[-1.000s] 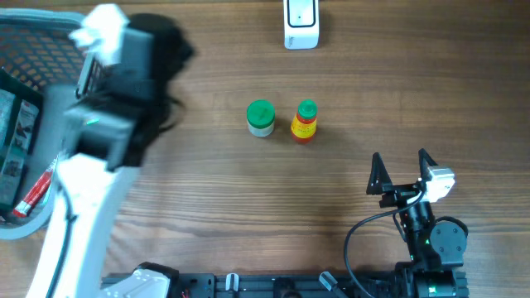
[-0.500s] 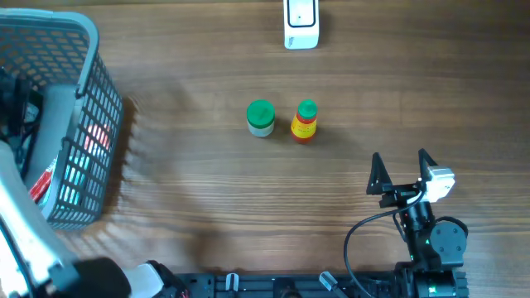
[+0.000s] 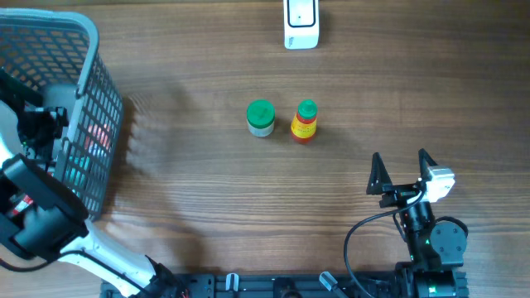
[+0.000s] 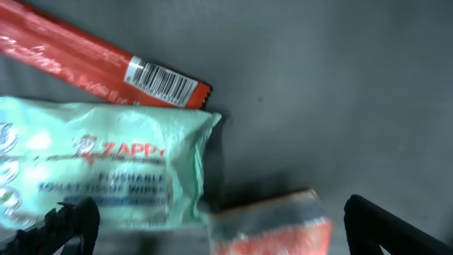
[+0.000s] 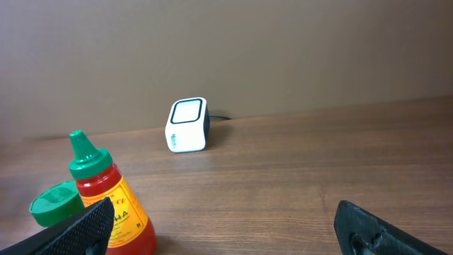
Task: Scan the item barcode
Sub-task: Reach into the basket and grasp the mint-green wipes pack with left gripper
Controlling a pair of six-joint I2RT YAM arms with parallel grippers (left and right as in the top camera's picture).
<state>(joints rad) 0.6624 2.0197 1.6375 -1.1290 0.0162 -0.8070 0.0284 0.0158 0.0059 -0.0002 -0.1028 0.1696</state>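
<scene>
My left gripper (image 4: 219,228) hangs open inside the grey basket (image 3: 93,99) at the table's left end, over the items on its floor. An orange-red packet (image 4: 272,225), blurred, lies between the open fingers without touching them. A pale green wipes pack (image 4: 106,166) lies to its left. Above that is a red tube (image 4: 78,60) with its barcode (image 4: 161,80) facing up. The white scanner (image 3: 301,25) stands at the far middle edge, also in the right wrist view (image 5: 187,125). My right gripper (image 3: 400,165) rests open and holds nothing at the front right.
A red sauce bottle (image 3: 305,122) with a green cap and a green-lidded jar (image 3: 261,117) stand side by side mid-table. Both also show low on the left in the right wrist view, the bottle (image 5: 106,195) and the jar (image 5: 51,202).
The left arm has swung from above the basket's right side down into the basket at the left. The basket wall now shows. The right arm is still.
</scene>
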